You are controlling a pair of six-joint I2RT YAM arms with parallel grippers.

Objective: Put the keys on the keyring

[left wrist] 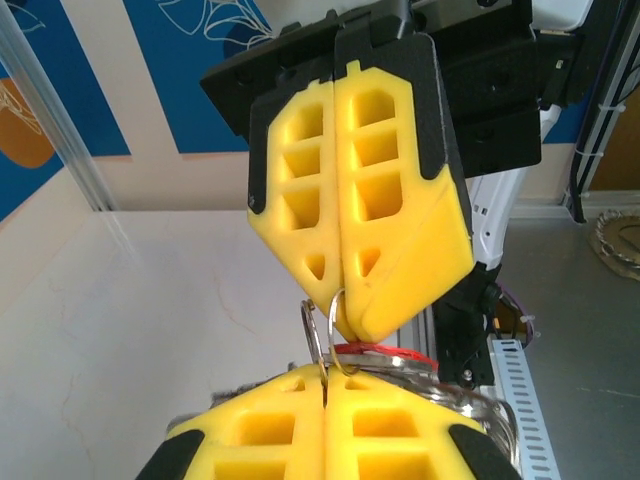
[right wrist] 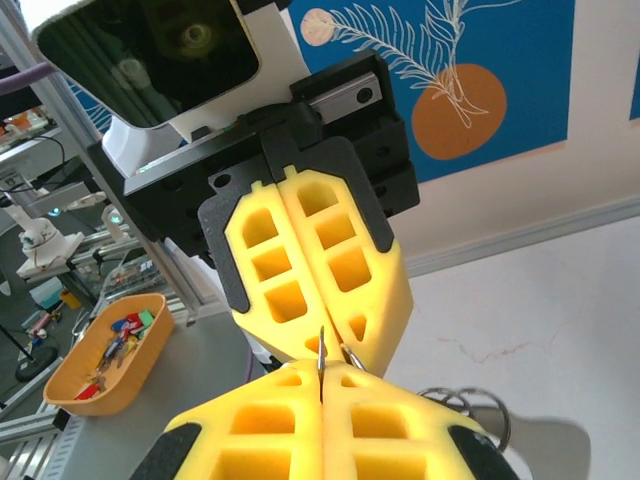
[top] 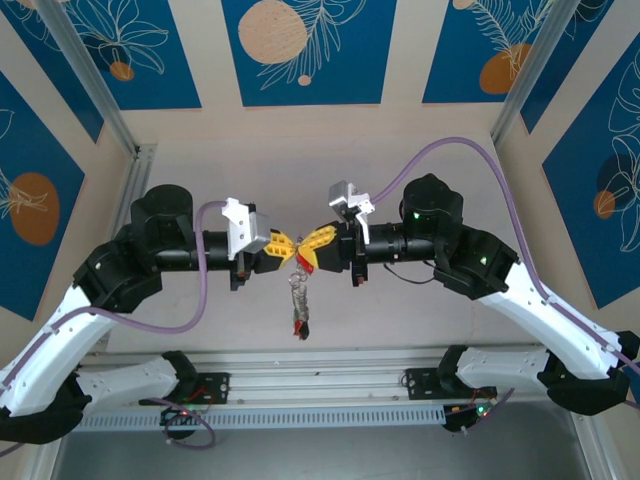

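Top external, both jaws clenched on keyring (left wrist: 311,336), keys (top: 299,300) dangling beneath.

- No legible text, label, brand or number in any view.
- Blue wall panels (top: 350,80) beyond the jaws: leaf and orange-disc artwork, no lettering.
- Orange tray (right wrist: 125,385) left of the jaws in the right wrist view: contents too small to read.
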